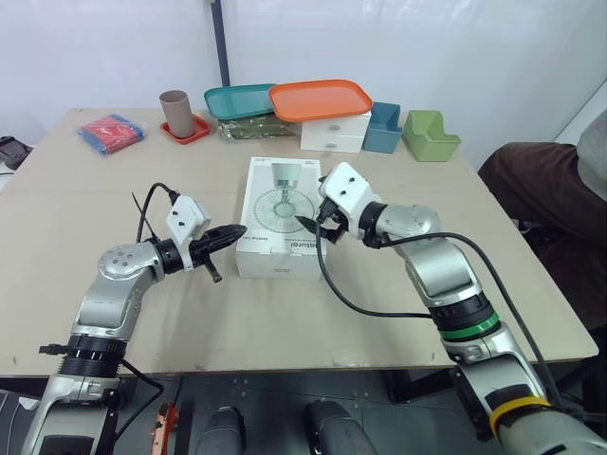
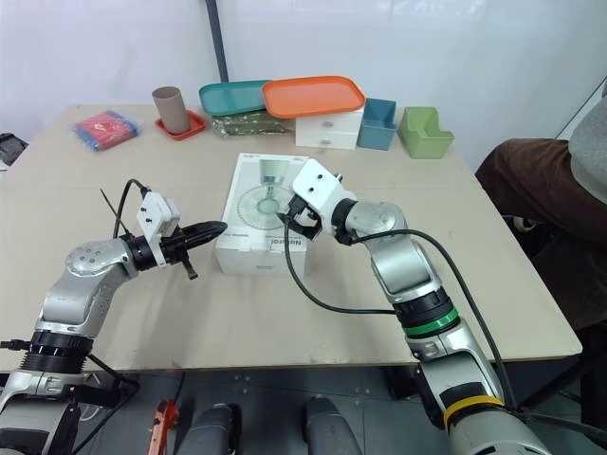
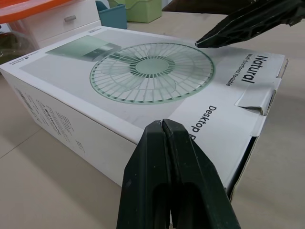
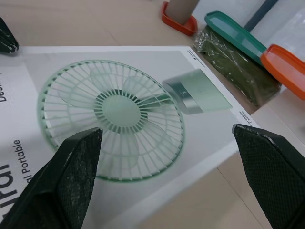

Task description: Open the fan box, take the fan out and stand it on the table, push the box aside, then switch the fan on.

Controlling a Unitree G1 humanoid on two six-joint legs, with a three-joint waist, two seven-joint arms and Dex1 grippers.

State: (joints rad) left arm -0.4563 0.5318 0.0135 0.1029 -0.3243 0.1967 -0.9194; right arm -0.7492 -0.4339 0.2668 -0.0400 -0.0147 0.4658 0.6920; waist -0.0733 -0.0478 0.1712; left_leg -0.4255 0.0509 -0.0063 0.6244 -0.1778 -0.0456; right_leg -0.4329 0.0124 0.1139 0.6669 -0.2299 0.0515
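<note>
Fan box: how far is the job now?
Done: nothing yet; the fan box lies flat on the table, apparently closed. In hand: shut left gripper at its near end, open right gripper above its top. Left: all steps, from opening onward.

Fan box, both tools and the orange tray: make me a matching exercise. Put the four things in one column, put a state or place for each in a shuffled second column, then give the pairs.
Things:
1. fan box
2. left tool
3. right tool
4. orange tray

States or places:
A. fingers wide open
B. resting on the white drawer unit
C. fingers shut together
D. lying flat on the table

Pairs: 1-D; 2-C; 3-A; 4-B
</note>
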